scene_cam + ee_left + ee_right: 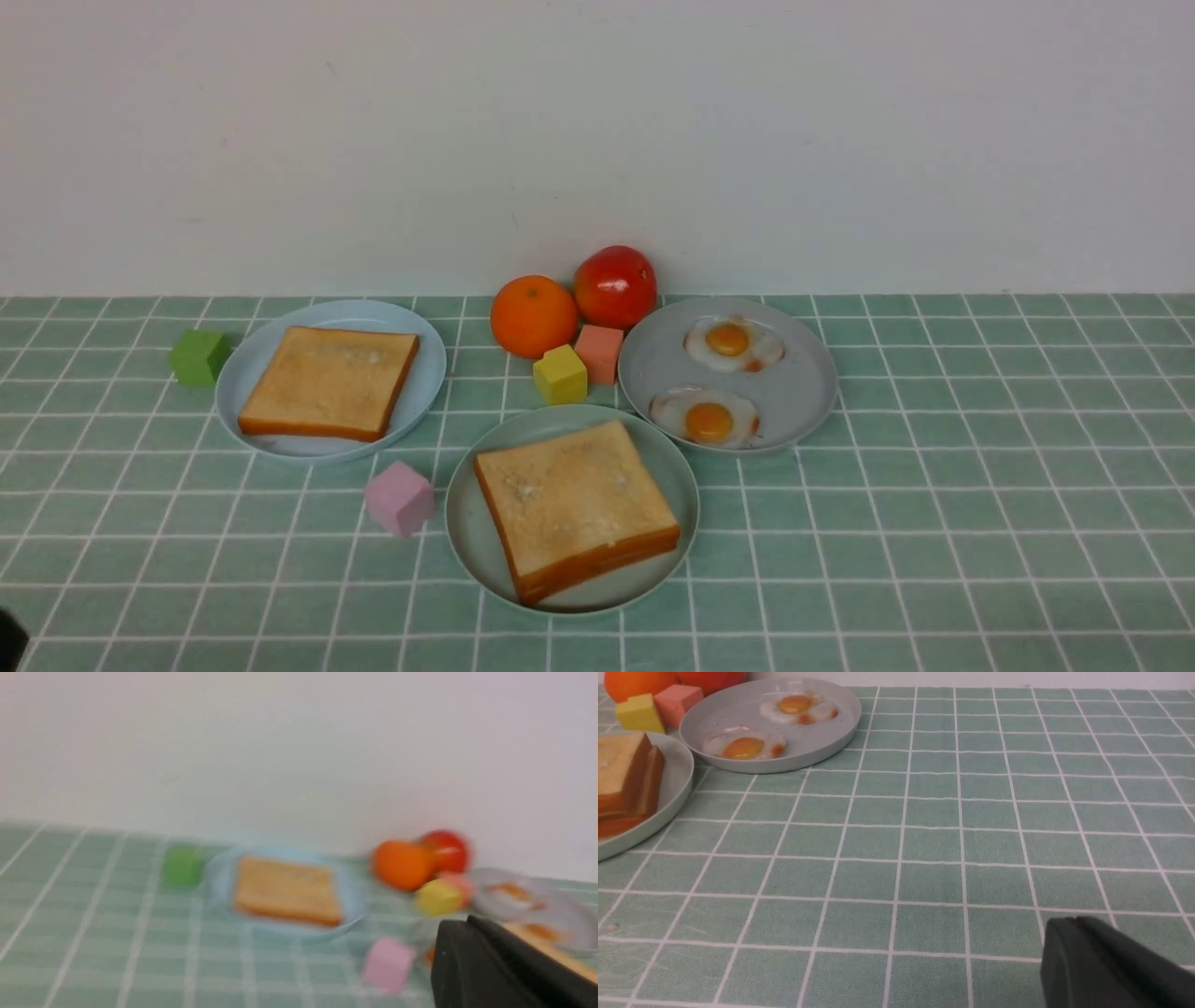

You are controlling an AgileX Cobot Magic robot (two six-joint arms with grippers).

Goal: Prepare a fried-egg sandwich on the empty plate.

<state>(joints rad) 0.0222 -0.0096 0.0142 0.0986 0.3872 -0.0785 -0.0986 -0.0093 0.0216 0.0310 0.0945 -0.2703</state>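
Nearest, at lower centre of the front view, the pale teal-green plate [467,532] is seen carrying the sandwich stack [576,505]: toast on top, with a second slice visible beneath it in the right wrist view (no egg can be made out between them). A pink cube [400,498] lies just left of it. Both grippers, the left gripper [504,970] and the right gripper [1111,966], are clenched shut on nothing. Further back, a blue-grey plate [425,383] with one toast slice [329,382] sits at left, and a grey plate [803,392] with two fried eggs [707,416] at right.
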